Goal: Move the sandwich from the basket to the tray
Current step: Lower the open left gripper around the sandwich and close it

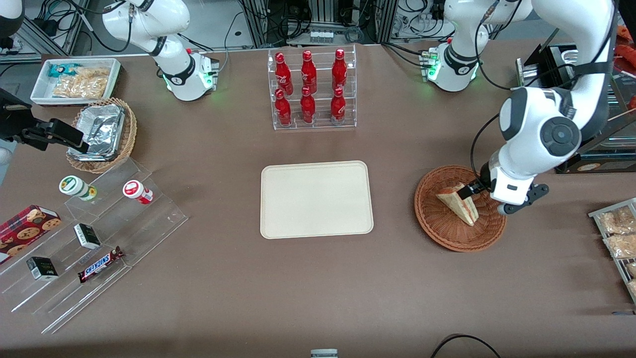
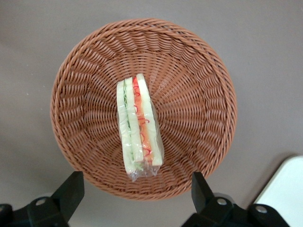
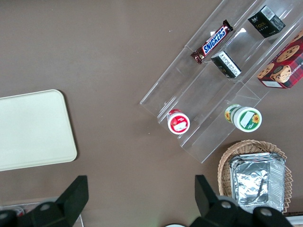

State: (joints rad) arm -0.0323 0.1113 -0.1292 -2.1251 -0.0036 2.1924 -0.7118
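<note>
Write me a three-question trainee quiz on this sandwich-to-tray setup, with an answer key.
1. True or false: the sandwich lies in the basket.
2. The gripper is: A) open above the basket, B) shut on the sandwich, C) over the tray.
3. Fill in: the tray holds ____ items.

Key: 1 true; 2 A; 3 no.
</note>
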